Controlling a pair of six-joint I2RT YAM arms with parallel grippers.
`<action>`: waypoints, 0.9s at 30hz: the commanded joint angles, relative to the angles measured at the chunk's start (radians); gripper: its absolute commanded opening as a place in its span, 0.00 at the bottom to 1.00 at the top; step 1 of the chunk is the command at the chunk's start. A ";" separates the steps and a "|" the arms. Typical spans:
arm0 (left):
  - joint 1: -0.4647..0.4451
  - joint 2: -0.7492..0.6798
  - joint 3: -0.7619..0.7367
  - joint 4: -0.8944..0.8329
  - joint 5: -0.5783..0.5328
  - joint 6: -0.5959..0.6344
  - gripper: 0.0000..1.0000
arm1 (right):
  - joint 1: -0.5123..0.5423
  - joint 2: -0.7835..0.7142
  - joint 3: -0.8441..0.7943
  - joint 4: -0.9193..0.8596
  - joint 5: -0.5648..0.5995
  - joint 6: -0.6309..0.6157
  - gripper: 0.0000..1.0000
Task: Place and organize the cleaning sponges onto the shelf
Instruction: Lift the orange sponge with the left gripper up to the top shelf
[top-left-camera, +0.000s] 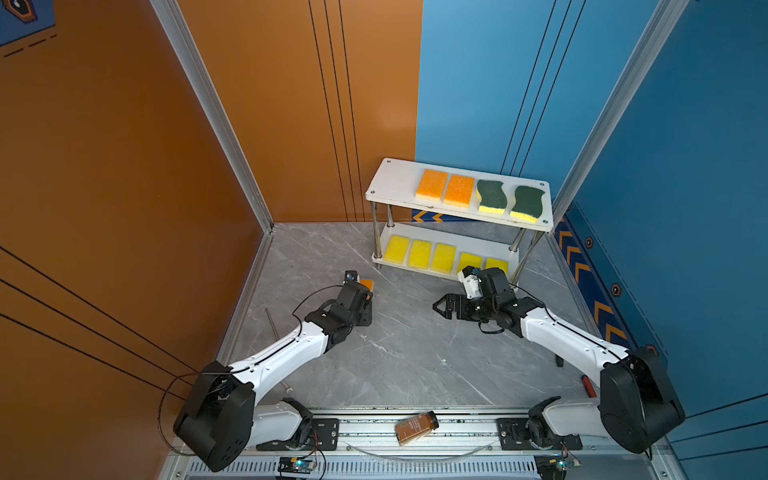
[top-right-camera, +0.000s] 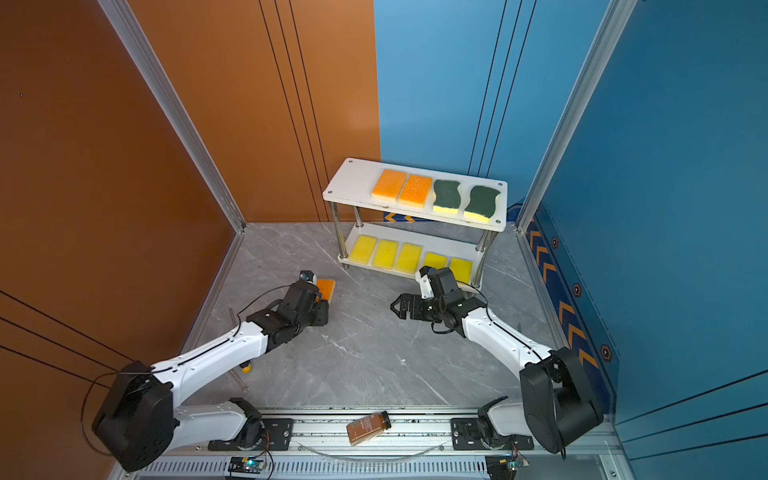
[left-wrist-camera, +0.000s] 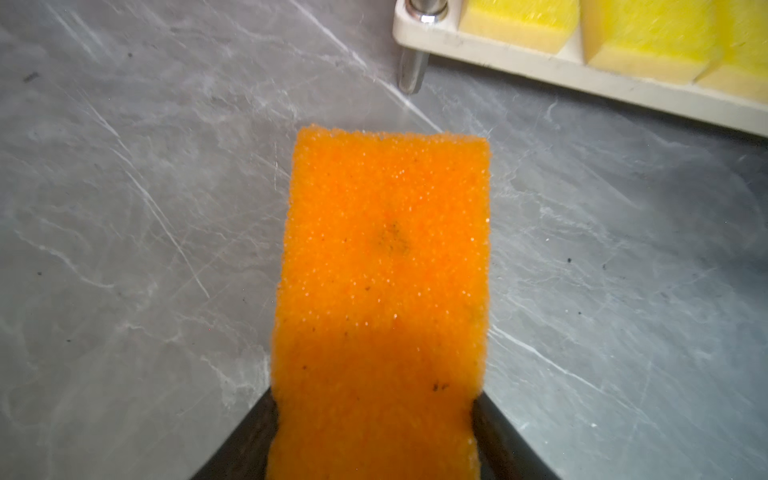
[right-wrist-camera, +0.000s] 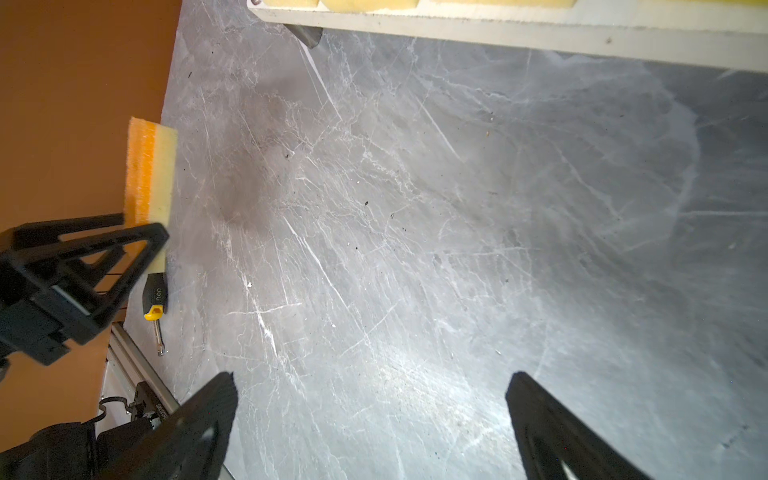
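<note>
The left gripper is pinching the one orange-topped sponge not yet on the shelf, its fingers pressing in on the two long sides at one end so that the orange face is looking upward and the free end is pointing towards the rack. The sponge is sitting low over the grey tabletop, seemingly just lifted off it, a little in front of the shelf's left corner post. The upper board is carrying two orange-topped sponges beside two wavy green-topped ones, and the lower board is holding five yellow sponges in a row, so the sorting is going by colour. The bare left end of the upper board, beside the orange pair, is likely where this piece is heading, and the level end grip should be letting it slide in flat. The right gripper is hanging spread and empty before the lower tier, apparently keeping out of the way
</note>
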 joint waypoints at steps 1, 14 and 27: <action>-0.005 -0.049 0.089 -0.099 -0.007 0.061 0.62 | -0.007 -0.020 -0.013 0.004 0.024 0.006 1.00; 0.025 -0.040 0.419 -0.203 0.037 0.174 0.62 | -0.010 -0.023 -0.011 -0.008 0.041 0.006 1.00; 0.028 0.117 0.717 -0.188 0.092 0.244 0.62 | -0.019 -0.033 -0.007 -0.024 0.046 0.001 1.00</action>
